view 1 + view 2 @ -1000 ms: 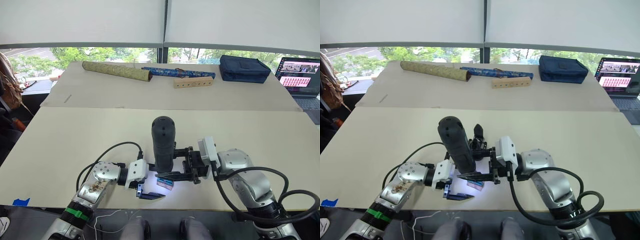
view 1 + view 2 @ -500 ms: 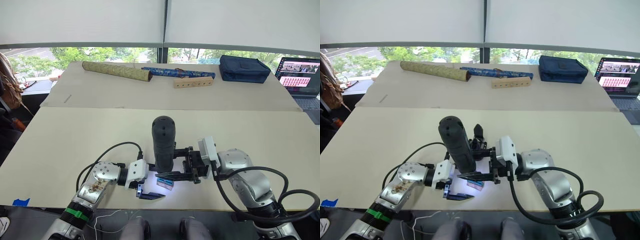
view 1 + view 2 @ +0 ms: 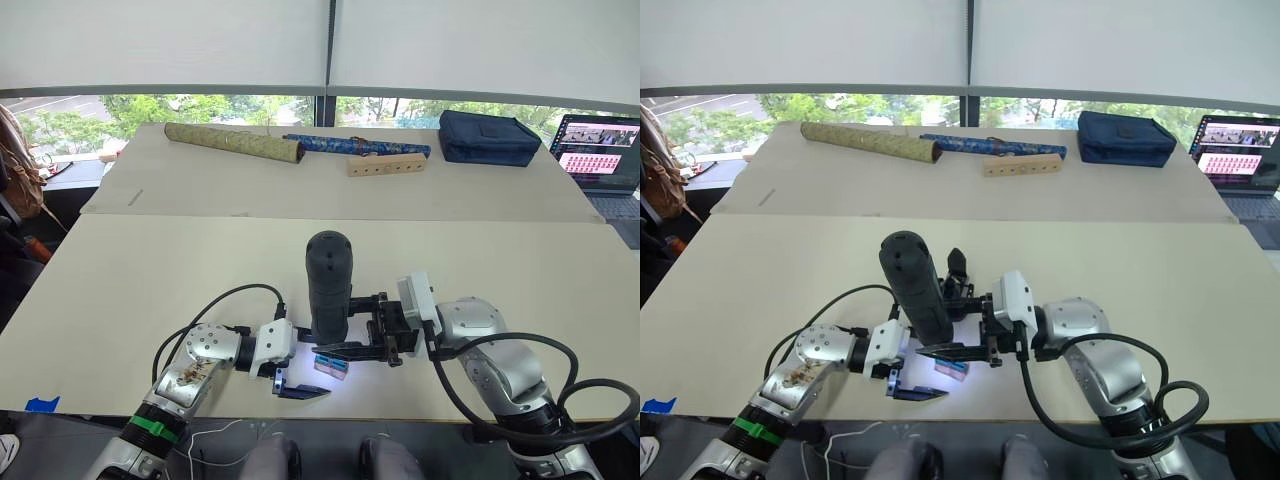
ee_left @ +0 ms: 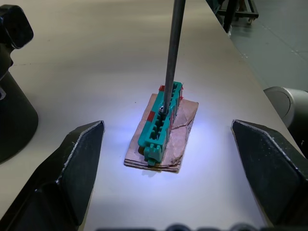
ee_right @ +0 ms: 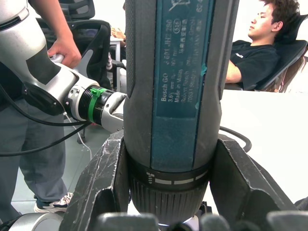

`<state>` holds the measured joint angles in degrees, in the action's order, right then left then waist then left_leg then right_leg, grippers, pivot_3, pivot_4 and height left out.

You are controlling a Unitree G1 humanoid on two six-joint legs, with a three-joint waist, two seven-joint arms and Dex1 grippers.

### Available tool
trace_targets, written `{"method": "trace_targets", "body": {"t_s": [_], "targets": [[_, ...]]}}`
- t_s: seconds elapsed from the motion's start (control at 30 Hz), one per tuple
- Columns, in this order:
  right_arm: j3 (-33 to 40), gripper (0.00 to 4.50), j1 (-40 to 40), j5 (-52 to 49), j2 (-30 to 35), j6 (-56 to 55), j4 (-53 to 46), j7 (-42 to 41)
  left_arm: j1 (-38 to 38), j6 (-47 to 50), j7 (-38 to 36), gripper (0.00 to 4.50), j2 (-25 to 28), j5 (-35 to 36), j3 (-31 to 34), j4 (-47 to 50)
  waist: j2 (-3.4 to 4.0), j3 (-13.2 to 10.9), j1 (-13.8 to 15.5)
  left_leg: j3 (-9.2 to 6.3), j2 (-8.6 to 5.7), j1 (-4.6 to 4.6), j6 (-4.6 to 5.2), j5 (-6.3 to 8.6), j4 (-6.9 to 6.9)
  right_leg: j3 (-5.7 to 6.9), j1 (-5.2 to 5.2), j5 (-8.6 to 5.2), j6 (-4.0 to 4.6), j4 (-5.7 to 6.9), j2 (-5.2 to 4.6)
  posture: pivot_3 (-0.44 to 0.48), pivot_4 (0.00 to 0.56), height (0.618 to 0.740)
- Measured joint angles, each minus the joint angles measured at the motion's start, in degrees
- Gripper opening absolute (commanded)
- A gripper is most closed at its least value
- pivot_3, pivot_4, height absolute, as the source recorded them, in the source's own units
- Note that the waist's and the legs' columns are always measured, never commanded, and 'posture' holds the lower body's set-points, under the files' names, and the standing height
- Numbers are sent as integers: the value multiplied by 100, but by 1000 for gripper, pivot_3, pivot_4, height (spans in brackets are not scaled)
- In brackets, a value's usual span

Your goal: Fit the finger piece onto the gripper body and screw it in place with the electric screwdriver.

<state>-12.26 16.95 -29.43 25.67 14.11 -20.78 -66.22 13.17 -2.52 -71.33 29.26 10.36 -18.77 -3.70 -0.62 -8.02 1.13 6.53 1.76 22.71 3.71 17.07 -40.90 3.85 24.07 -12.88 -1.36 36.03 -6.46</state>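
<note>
Two black fingers of the right hand (image 3: pixel 352 349) are clamping the thick dark cylindrical electric screwdriver (image 3: pixel 328 284) upright, its bit pointing down onto a green-topped tan block (image 4: pixel 161 128) on the bench (image 3: pixel 120 290); the left hand (image 4: pixel 168 178) is gaping wide, empty.

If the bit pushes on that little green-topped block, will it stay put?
Probably not firmly: the green-topped block looks small and light, lying loose on the table, so it may slide. The electric screwdriver bit presses from above, which likely pins it.
</note>
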Motion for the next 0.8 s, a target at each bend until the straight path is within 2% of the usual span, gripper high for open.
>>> {"method": "trace_targets", "body": {"t_s": [0.8], "targets": [[66, 1904, -6, -19, 54, 1, 10, 2, 26, 0, -9, 4477, -3, 2, -1, -20, 1, 1, 1, 0, 0, -2, 0, 0, 0, 0, -1, 0, 0, 1, 0, 0, 150, 740]]}}
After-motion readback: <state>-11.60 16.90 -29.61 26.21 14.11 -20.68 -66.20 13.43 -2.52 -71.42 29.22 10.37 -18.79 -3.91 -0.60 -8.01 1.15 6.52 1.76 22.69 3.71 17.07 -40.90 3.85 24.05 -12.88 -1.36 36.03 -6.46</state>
